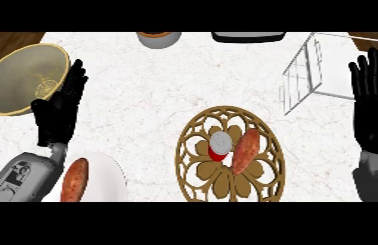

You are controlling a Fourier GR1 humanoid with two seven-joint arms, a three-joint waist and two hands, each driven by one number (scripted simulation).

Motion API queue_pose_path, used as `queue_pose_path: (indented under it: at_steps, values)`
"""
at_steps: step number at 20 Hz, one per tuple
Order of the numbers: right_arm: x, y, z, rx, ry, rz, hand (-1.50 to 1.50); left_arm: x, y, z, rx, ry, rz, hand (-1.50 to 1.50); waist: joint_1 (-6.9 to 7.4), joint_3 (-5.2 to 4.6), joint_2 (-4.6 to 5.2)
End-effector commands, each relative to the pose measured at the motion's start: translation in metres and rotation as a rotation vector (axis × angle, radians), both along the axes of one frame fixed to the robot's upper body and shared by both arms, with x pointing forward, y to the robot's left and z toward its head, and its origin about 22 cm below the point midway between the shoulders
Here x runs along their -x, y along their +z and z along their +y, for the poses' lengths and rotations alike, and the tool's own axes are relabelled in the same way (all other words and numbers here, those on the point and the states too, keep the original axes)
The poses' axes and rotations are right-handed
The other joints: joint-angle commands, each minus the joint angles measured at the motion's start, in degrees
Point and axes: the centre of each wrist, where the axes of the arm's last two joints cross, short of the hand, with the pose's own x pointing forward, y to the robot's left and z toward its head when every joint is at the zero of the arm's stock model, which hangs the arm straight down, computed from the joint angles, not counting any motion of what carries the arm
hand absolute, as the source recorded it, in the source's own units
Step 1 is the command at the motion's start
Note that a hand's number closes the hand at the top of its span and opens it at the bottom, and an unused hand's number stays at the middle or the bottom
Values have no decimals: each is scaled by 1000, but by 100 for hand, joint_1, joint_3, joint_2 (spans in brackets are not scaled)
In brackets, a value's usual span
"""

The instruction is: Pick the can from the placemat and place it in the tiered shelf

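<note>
Head view: a small red can with a silver lid stands upright near the centre of the round, golden openwork placemat on the white marbled desk. An orange sweet potato lies on the placemat just right of the can, touching or nearly so. The white wire tiered shelf stands above and right of the placemat. The black right hand rests right of the placemat, fingers straight, holding nothing; the black left hand, likewise straight-fingered, is well left. The can looks rigid, light and smooth-sided, best gripped around its sides, clear of the sweet potato.
</note>
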Motion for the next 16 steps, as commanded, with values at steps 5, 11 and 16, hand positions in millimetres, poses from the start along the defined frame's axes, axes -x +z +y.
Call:
queue_pose_path:
  at_steps: [5,11,16]
  values:
    - [-22,30,-3,217,329,-23,150,24,-51,14,156,37,329,0,243,-143,38]
    - [-27,-24,-44,347,261,355,-150,42,-77,2,258,-4,462,0,302,-132,78]
    - [-32,-20,-42,383,480,288,-150,43,-75,5,255,-8,476,0,238,-127,26]
